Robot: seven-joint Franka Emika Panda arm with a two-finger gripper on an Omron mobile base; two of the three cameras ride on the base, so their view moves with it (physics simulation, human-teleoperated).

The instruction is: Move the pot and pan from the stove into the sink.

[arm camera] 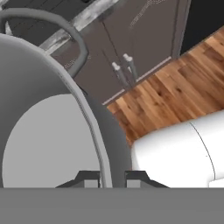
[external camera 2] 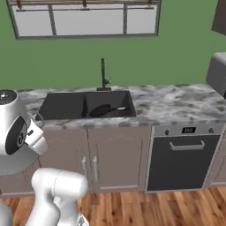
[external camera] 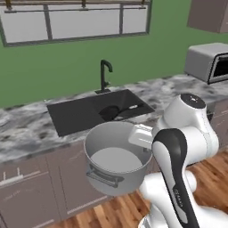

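The light-grey pot (external camera: 116, 161) hangs in the air in front of the counter, below the sink's front edge, tilted slightly with its pale inside showing. My gripper (arm camera: 111, 180) is shut on the pot's rim (arm camera: 94, 131), one fingertip inside the wall and one outside. A loop handle (arm camera: 65, 30) curves over the far side of the rim. The black pan (external camera: 110, 112) (external camera 2: 102, 109) lies inside the dark sink (external camera: 67, 120) (external camera 2: 62, 106), its thin handle pointing right. The stove is out of view.
A slim black faucet (external camera: 104, 73) (external camera 2: 103, 73) stands behind the basin. A grey microwave (external camera: 207, 62) sits on the marble counter at the right. A dishwasher (external camera 2: 183, 154) and cabinet doors (external camera 2: 110, 154) lie under the counter, above a wood floor (arm camera: 175, 92).
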